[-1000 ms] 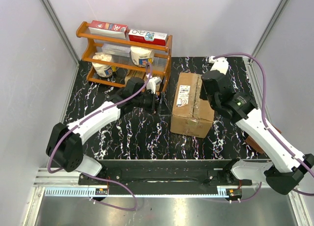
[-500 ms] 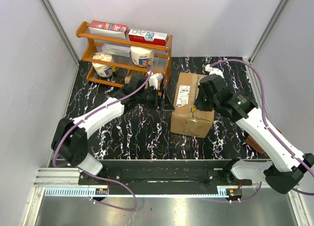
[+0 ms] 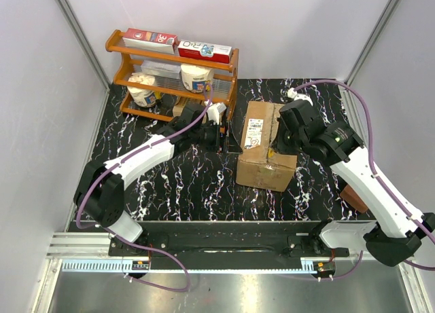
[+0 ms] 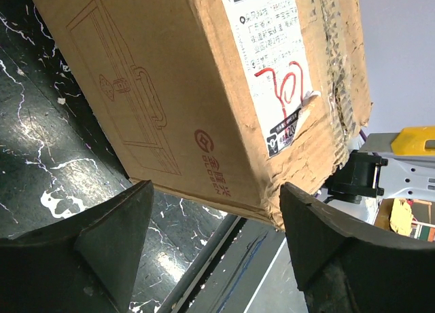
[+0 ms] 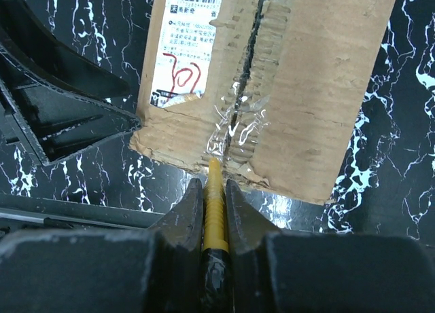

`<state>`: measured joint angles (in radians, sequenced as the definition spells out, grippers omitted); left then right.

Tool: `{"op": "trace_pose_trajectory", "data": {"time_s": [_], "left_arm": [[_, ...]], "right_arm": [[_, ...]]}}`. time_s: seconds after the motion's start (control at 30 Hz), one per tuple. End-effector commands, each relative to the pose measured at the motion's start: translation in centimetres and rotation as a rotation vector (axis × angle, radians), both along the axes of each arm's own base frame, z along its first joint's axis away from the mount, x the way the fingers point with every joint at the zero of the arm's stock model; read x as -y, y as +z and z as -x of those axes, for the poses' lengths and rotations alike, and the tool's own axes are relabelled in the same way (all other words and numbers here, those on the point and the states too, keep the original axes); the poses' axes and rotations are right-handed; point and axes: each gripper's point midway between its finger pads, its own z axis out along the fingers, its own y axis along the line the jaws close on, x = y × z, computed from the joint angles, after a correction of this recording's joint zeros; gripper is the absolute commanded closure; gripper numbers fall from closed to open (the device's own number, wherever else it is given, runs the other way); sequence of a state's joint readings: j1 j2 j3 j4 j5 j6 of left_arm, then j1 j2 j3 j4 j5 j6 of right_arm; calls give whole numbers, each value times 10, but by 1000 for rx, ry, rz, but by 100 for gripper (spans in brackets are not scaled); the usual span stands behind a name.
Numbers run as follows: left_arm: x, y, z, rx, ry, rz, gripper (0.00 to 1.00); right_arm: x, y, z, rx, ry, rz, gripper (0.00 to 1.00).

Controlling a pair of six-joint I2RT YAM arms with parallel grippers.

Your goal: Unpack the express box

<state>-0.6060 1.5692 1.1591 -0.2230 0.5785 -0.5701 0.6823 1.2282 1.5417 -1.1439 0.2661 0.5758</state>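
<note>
Tape (image 5: 234,133) over the middle seam of the box (image 3: 266,146) looks like the job in hand. The box sits shut on the bench (image 3: 183,184), right of centre, with its white label (image 5: 180,48) on the left flap. The right gripper (image 5: 215,187) is pinched on a yellow cutter (image 5: 215,211), whose tip sits at the near end of the seam. I judge it best to keep the blade shallow and in line with the gap, then draw it straight toward the far end so it clears the label. The left gripper (image 4: 216,191) is spread at the box's left near corner; whether it touches is unclear, but bracing there should stop the box sliding. The wooden rack (image 3: 170,68) stands close behind the left arm, so room is tight there. The bench is more open to the right and near side.
</note>
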Motion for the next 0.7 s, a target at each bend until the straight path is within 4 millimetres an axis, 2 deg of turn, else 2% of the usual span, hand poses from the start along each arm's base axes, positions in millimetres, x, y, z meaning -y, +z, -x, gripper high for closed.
{"op": "trace_pose_trajectory", "data": {"time_s": [0.0, 0.3, 0.67], "left_arm": [[8, 21, -11, 66, 6, 45, 21], [7, 19, -10, 65, 6, 42, 21], [6, 17, -9, 61, 4, 39, 22]], "right_arm": [[1, 5, 6, -16, 2, -12, 100], [1, -10, 7, -44, 0, 1, 100], [12, -3, 2, 9, -31, 33, 100]]}}
